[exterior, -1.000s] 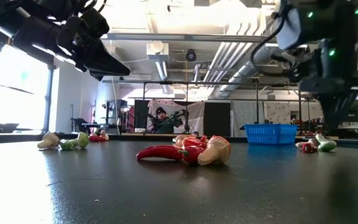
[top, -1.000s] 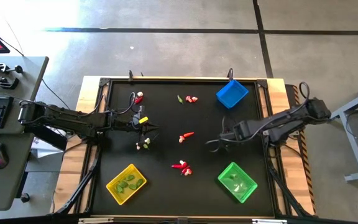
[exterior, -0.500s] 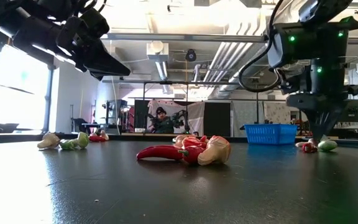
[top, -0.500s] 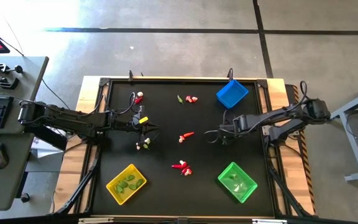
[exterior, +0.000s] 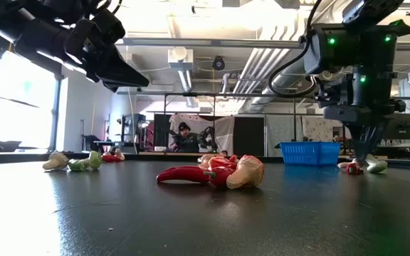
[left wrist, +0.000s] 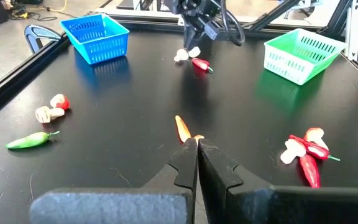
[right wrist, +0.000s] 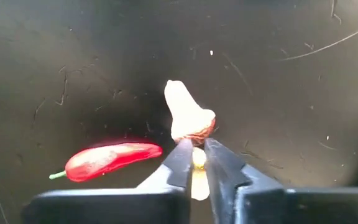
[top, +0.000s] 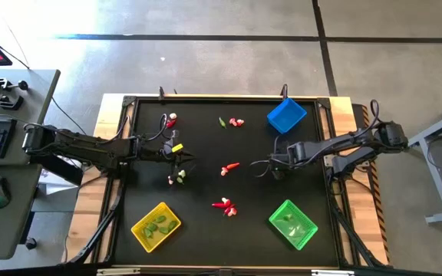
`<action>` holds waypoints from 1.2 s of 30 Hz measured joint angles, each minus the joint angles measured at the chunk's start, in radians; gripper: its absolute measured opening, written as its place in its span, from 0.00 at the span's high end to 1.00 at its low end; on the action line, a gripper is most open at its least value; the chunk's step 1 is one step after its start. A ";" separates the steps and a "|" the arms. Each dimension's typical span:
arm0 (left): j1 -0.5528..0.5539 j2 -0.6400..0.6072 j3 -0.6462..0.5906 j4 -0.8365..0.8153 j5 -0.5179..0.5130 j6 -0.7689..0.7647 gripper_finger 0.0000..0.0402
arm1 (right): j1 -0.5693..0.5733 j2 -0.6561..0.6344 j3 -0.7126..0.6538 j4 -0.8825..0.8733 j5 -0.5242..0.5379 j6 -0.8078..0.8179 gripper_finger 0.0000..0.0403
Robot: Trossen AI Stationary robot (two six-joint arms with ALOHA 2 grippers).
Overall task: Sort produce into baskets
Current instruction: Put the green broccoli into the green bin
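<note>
The whitish bulb [right wrist: 188, 116] is lying just ahead of the right gripper [right wrist: 194, 163], whose fingers are closing narrowly on another pale bulb behind it, a red chili [right wrist: 107, 160] lying beside. From above, that gripper [top: 270, 166] is working mid-worktop [top: 206, 184], nearest, between blue basket [top: 286, 116] and green basket [top: 292, 223], while the left gripper [left wrist: 197, 146] is waiting with fingers closed, empty

My black tabletop [top: 206, 230] is carrying three baskets: the blue basket [top: 286, 116] is sitting by the far right corner, the green basket [top: 292, 224] near the near right corner, and the yellow basket [top: 156, 226] near the near left corner. Loose produce is lying scattered on the mat between them: a red chili with a pale bulb [top: 229, 168] at the centre, a red-and-white cluster [top: 225, 205] nearer the front edge, a green pod with bulbs [top: 232, 122] toward the far edge, and small pieces [top: 177, 178] on the left side.
</note>
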 joint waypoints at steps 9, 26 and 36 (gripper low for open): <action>0.000 0.000 0.000 0.000 0.000 0.000 1.00 | 0.102 0.000 0.105 -0.065 0.006 -0.017 0.99; 0.000 0.000 0.000 0.001 0.000 0.000 1.00 | 0.640 0.000 0.321 0.002 -0.183 0.395 1.00; -0.003 0.000 0.000 0.001 0.000 -0.003 1.00 | 0.783 0.078 0.171 0.152 -0.120 0.542 1.00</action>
